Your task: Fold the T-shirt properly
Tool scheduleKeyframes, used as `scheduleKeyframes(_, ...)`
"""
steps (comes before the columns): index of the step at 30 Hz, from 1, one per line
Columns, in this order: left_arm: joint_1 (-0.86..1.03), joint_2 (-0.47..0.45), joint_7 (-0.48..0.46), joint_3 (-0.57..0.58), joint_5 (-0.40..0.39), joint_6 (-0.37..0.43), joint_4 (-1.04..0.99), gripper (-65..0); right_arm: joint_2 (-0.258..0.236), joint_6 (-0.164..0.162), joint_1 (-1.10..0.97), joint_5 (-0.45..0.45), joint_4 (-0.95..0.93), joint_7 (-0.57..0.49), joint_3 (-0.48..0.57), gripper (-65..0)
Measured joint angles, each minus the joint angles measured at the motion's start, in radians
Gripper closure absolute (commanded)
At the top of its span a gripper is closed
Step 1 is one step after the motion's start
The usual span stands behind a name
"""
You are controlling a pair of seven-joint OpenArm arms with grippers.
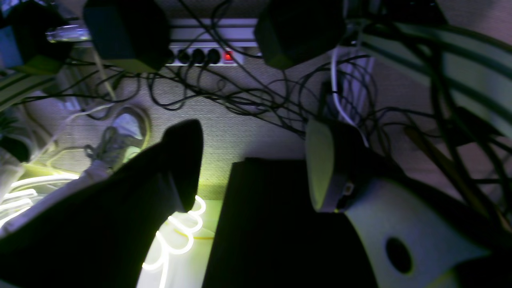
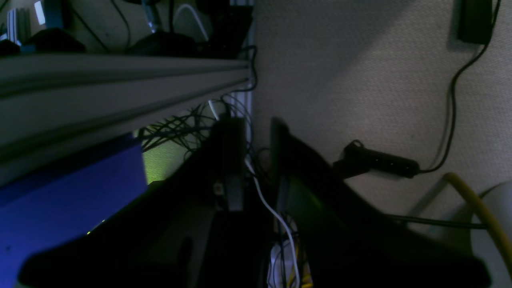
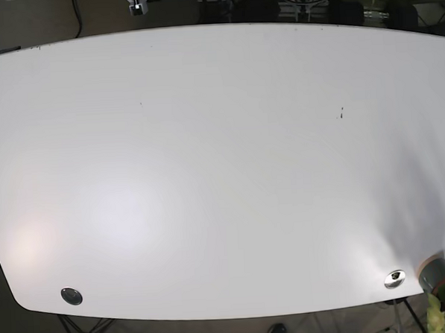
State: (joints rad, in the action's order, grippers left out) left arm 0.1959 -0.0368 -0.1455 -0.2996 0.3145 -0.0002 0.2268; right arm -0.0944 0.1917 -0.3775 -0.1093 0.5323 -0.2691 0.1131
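Note:
The T-shirt is out of view in every frame; the white table (image 3: 223,174) in the base view lies bare. Neither arm appears in the base view. In the left wrist view my left gripper (image 1: 254,132) is open, its two fingers wide apart over a carpeted floor, holding nothing. In the right wrist view my right gripper (image 2: 256,124) is open by a narrow gap, with only floor and a white cable showing between its dark fingers (image 2: 230,160).
A power strip (image 1: 200,56), tangled cables (image 1: 256,100) and a shoe (image 1: 128,128) lie on the floor below the left gripper. An aluminium beam (image 2: 120,80), a black adapter (image 2: 376,162) and a yellow hose (image 2: 480,212) surround the right gripper. A potted plant (image 3: 437,271) sits at the table's near right corner.

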Motion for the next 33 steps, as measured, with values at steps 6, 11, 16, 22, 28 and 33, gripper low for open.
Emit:
scheduleKeyframes(6, 0.003, 0.002, 0.002, 0.000, 0.000, 0.000, 0.006, -36.9, 0.000, 0.000, -0.012, 0.000, 0.016, 0.000, 0.000, -10.1)
scheduleKeyframes(11, 0.002, 0.003, -0.002, 0.000, 0.000, 0.000, 0.007, -36.9, -0.001, 0.000, -0.009, 0.000, 0.016, 0.000, 0.000, -10.1)
scheduleKeyframes(16, 0.003, 0.003, -0.001, 0.000, 0.000, 0.000, 0.007, -36.9, -0.001, 0.000, -0.010, 0.000, 0.016, 0.001, 0.000, -10.1)
scheduleKeyframes(22, 0.003, 0.003, -0.002, 0.000, 0.000, 0.000, 0.007, -36.9, 0.000, 0.000, -0.006, 0.000, 0.015, 0.000, 0.000, -10.1)
scheduleKeyframes(28, 0.003, 0.003, -0.001, 0.000, 0.000, 0.000, 0.007, -36.9, 0.000, 0.000, -0.005, 0.000, 0.015, 0.000, 0.000, -10.1)
scheduleKeyframes(33, 0.003, 0.003, -0.002, 0.000, 0.000, 0.000, 0.007, -36.9, 0.000, 0.000, -0.005, 0.000, 0.014, 0.000, 0.000, -10.5)
